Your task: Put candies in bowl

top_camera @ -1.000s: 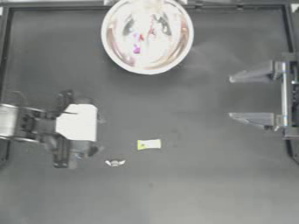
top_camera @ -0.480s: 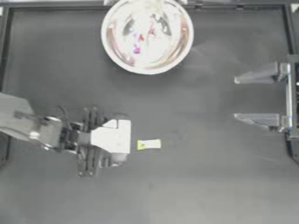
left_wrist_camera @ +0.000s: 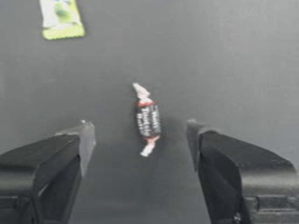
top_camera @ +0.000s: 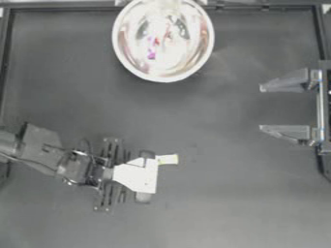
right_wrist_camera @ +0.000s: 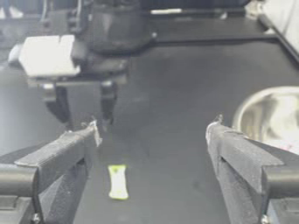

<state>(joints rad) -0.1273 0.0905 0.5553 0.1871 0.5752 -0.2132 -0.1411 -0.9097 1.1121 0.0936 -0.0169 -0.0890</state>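
Left fingers (left_wrist_camera: 140, 131) spread wide, whitish twisted candy (left_wrist_camera: 147, 120) lying between them, untouched on table (left_wrist_camera: 234, 65)

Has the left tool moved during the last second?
Yes. The left tool travelled from the table's left edge toward the middle, reaching the yellow-green candy, which stayed put.

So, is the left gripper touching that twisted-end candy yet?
Apart. The left wrist view shows the left gripper open, with bare table between each jaw and the whitish twisted-end candy lying between them.
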